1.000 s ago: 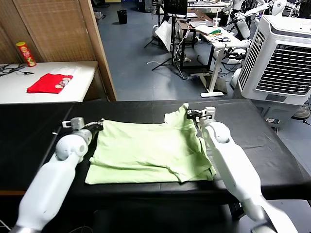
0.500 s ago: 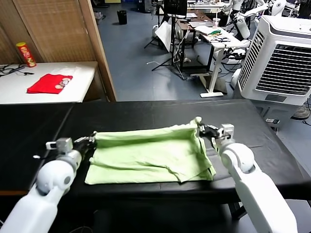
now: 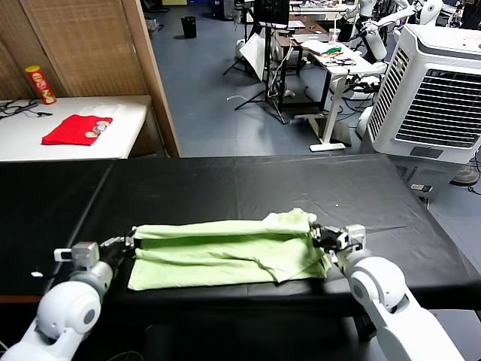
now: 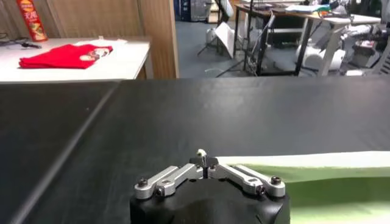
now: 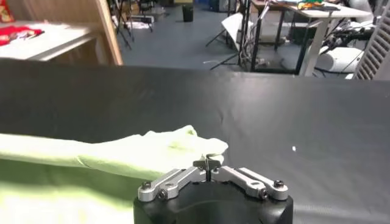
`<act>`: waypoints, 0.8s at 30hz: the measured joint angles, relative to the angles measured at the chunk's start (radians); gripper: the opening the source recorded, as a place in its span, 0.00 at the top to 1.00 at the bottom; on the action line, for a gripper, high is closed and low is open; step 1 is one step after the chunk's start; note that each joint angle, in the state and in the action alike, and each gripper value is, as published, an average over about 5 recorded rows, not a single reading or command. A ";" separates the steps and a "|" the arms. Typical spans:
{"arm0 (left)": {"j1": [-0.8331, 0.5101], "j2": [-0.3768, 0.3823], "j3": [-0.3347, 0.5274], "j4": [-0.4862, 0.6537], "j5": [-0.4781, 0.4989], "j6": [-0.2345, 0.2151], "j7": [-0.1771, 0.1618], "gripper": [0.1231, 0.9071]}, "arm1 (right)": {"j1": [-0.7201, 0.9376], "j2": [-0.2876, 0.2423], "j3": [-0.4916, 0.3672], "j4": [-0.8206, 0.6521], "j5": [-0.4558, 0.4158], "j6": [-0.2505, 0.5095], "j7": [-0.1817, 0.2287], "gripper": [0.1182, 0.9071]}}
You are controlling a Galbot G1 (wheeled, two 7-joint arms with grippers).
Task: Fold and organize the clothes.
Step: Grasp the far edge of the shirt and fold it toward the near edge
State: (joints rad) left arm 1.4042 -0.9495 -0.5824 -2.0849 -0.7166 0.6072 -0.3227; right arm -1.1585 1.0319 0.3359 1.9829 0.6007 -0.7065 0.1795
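No text can be read anywhere; the red snack can (image 3: 39, 83) on the side counter (image 3: 128, 128) possibly carries blurred, illegible lettering.

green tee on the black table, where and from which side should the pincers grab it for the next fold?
Probably the two ends of the green T-shirt's far folded edge: left pincer coming in from its left end, right pincer from the right. The shirt lies as a long flat band across the black table, and that raised far edge gives a lip to pinch; the near edge lies flat.
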 joint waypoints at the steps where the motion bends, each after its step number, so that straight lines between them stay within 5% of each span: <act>1: 0.010 -0.002 -0.002 -0.004 0.004 0.001 0.000 0.99 | -0.007 0.000 0.001 0.004 -0.001 0.000 0.000 1.00; 10: 0.076 -0.028 -0.013 -0.041 0.025 0.020 -0.008 0.98 | -0.048 -0.016 0.031 0.044 0.001 -0.017 0.000 0.95; 13: 0.094 -0.031 -0.019 -0.058 0.026 0.032 -0.019 0.85 | -0.060 -0.028 0.046 0.064 0.011 -0.026 -0.004 0.79; 20: 0.104 -0.027 -0.041 -0.093 -0.001 0.055 -0.023 0.35 | -0.021 -0.047 0.067 0.088 0.044 -0.008 -0.008 0.29; 24: 0.051 -0.043 -0.042 -0.071 -0.013 0.044 -0.025 0.17 | 0.052 -0.025 0.042 0.035 0.002 0.048 -0.007 0.15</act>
State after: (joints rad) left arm 1.4551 -0.9921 -0.6244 -2.1556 -0.7300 0.6511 -0.3478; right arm -1.1061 1.0074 0.3783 2.0182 0.6024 -0.6586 0.1728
